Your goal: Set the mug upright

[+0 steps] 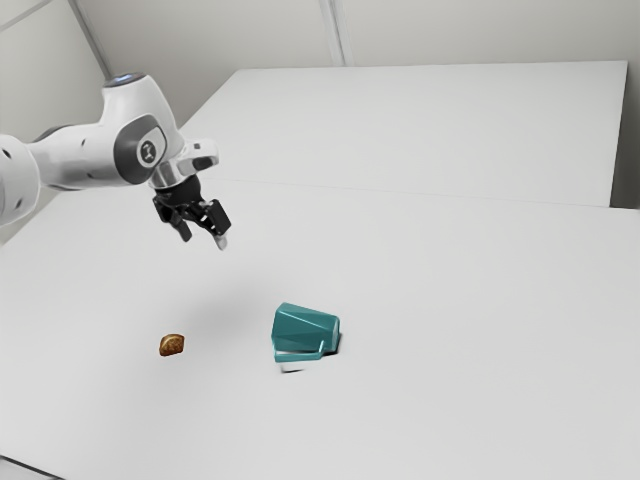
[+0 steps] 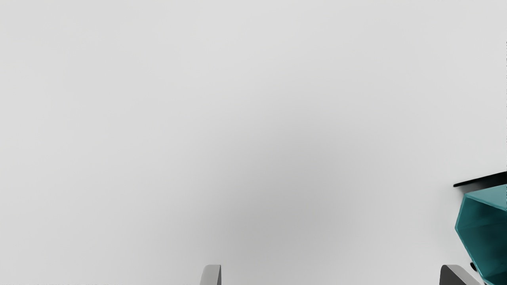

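Observation:
My gripper (image 1: 203, 238) hangs well above the table in the exterior view, up and to the left of the mug. A teal faceted mug (image 1: 305, 329) lies on its side on the white surface, its handle toward the exterior view's lower edge. In the wrist view the gripper (image 2: 330, 273) stands open, with its fingertips wide apart and nothing between them. Part of the mug (image 2: 485, 233) shows there beyond one fingertip, with its hollow inside visible; the rest of it is cut off by the picture's edge.
A small brown object (image 1: 172, 345) rests on the white table (image 1: 450, 400), to the exterior view's left of the mug. Pale walls stand behind the table.

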Motion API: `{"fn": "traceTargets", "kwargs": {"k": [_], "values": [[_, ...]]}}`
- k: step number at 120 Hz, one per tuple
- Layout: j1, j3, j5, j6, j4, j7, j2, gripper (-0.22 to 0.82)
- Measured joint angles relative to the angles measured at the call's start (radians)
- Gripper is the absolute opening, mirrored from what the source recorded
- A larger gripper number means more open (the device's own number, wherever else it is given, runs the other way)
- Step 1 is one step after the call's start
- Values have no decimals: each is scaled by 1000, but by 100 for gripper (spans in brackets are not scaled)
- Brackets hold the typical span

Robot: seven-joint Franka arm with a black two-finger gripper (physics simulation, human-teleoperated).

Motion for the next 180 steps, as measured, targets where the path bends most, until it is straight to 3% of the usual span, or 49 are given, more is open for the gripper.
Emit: {"fn": "traceTargets", "kwargs": {"k": [20, 97, 180], "values": [[-25, 14, -29, 0, -15, 0, -11, 60], [-31, 66, -525, -50, -170, 89, -16, 60], [-81, 89, -807, -29, -341, 180, -35, 60]]}}
